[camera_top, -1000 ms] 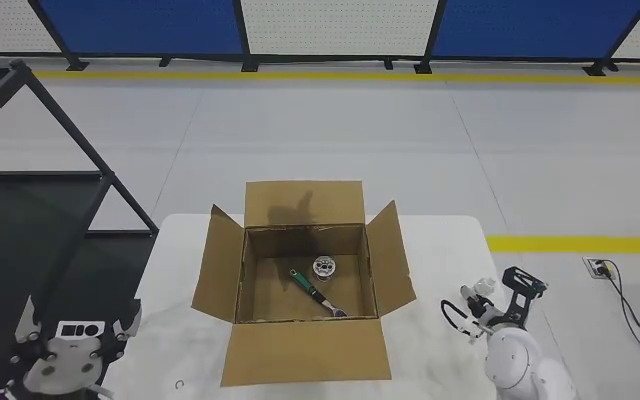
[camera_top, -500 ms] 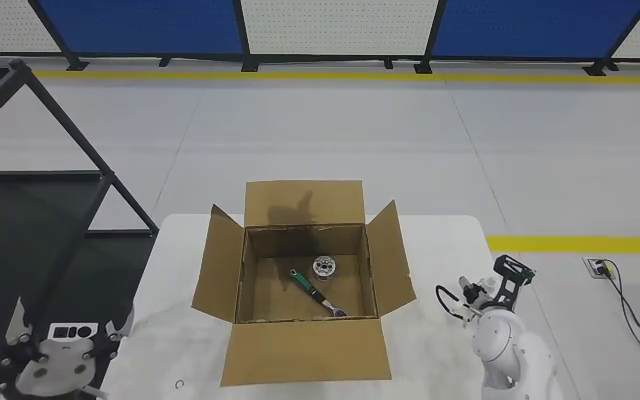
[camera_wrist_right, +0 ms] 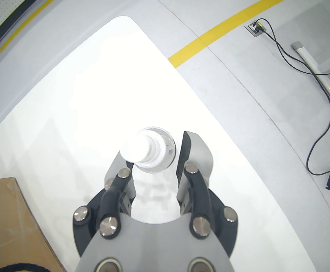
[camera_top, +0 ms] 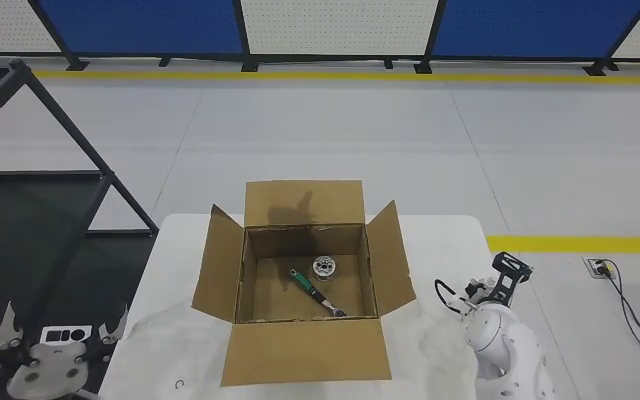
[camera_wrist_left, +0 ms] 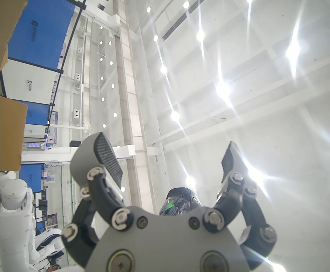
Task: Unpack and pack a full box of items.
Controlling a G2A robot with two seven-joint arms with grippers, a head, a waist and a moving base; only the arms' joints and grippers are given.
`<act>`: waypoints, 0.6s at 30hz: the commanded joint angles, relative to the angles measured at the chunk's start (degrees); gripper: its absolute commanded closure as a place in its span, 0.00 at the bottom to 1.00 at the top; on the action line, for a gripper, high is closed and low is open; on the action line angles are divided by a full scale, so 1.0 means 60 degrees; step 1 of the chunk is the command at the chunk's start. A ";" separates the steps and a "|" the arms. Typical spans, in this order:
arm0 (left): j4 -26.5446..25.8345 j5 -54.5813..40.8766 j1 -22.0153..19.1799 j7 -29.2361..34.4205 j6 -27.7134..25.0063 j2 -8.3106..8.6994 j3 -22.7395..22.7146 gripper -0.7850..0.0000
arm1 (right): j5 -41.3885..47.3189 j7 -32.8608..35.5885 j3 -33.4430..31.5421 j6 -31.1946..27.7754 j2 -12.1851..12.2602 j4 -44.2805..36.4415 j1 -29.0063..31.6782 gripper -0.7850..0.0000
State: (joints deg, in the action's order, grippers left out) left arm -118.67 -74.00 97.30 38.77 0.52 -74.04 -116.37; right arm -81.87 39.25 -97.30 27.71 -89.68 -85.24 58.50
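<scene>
An open cardboard box stands mid-table with all flaps spread. On its floor lie a green-handled wrench and a small round tin. To the right of the box, my right gripper points down at the white table. Its fingers are closing on the sides of a clear bottle with a white cap. At the table's near left corner my left gripper points up at the ceiling, open, with nothing between its pads.
The table's rounded far right corner and right edge lie close to the bottle. A black frame stand is on the floor at the left. A cable and a floor socket lie on the near side of the yellow line.
The right arm has shifted slightly toward the box and the far side. The left arm has shifted slightly at the near left corner. The box and its contents have not moved.
</scene>
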 commanded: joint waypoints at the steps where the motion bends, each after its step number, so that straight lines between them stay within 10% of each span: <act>1: 0.0010 -0.0019 0.0024 0.0035 -0.0021 -0.0005 -0.0018 0.00 | -0.0021 0.0016 0.0016 -0.0007 0.0013 0.0027 -0.0039 0.62; 5: -0.0005 -0.0048 0.0071 0.0071 -0.0059 -0.0016 -0.0037 0.00 | -0.0065 0.0032 0.0052 0.0016 0.0036 -0.0006 -0.0064 1.00; 18: -0.0103 -0.0059 0.0189 0.0204 -0.0137 -0.0054 0.0023 0.00 | 0.0404 0.0050 0.0706 -0.0672 0.0038 -0.3385 0.0942 1.00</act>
State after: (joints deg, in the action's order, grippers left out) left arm -119.26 -74.36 98.40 39.94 -0.27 -74.34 -116.33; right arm -79.45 39.24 -94.04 24.25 -89.42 -101.68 63.27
